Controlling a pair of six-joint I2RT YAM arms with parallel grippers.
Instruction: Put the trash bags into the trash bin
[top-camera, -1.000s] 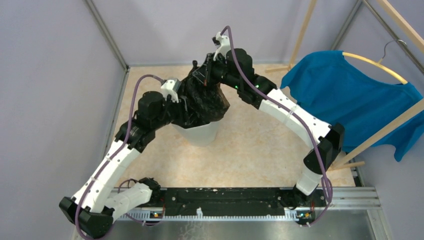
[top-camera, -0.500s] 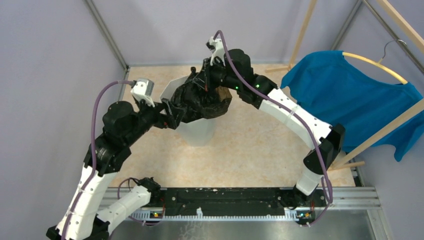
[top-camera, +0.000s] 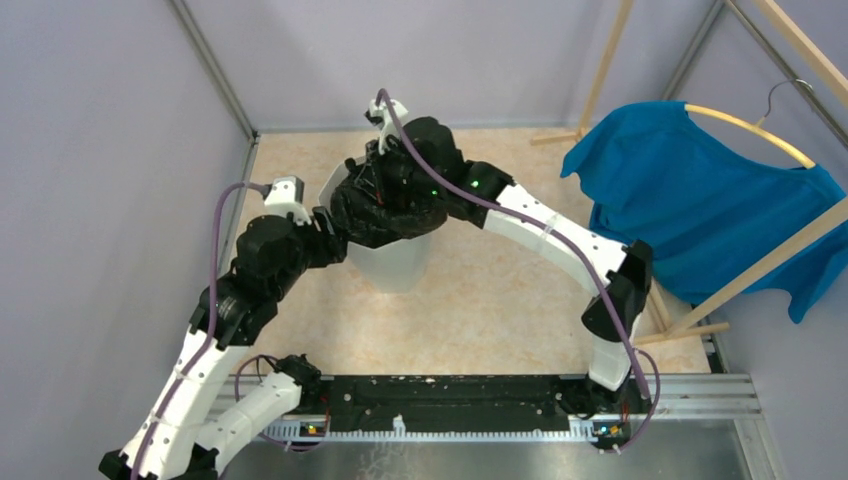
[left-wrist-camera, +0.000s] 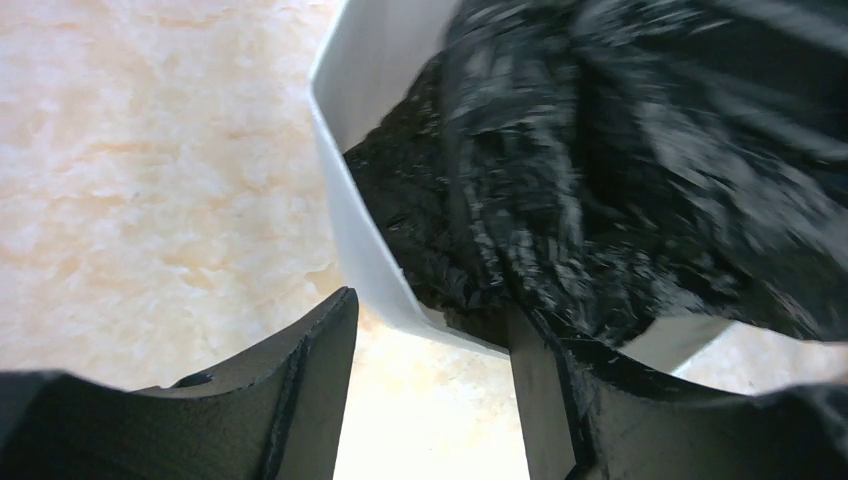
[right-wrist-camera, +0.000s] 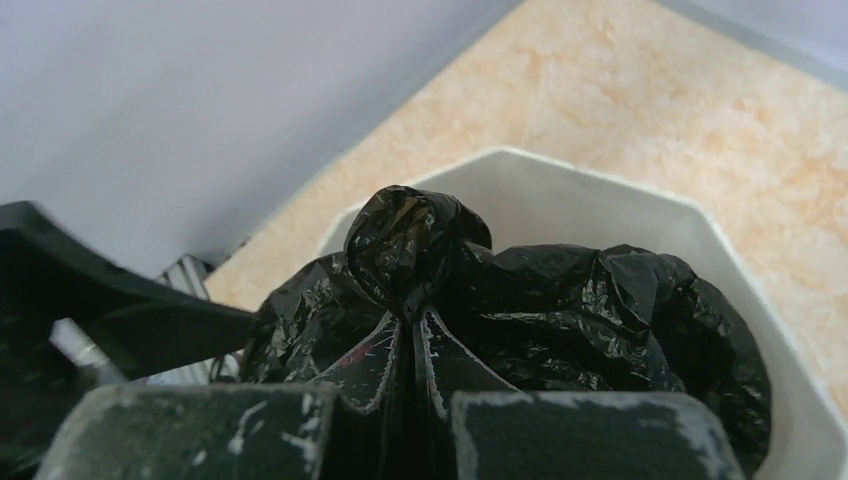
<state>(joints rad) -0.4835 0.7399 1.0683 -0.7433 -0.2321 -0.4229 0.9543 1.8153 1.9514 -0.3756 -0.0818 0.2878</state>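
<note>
The black trash bag (top-camera: 385, 212) sits bunched in the mouth of the white faceted trash bin (top-camera: 397, 268), bulging over its rim. It also shows in the right wrist view (right-wrist-camera: 560, 310) and the left wrist view (left-wrist-camera: 640, 170). My right gripper (right-wrist-camera: 415, 325) is shut on a gathered fold of the bag, above the bin (right-wrist-camera: 620, 195). My left gripper (left-wrist-camera: 430, 340) is open and empty, its jaws wide apart just outside the bin's near-left rim (left-wrist-camera: 345, 220), close to the bag's edge.
A blue T-shirt (top-camera: 700, 200) hangs on a wooden rack (top-camera: 770, 260) at the right. Grey walls close the floor at the back and left. A metal rail (top-camera: 450, 400) runs along the near edge.
My right gripper has moved left and down, bringing the bag over and into the bin's mouth. My left gripper has let go of the bag and drawn back to the bin's left side.
</note>
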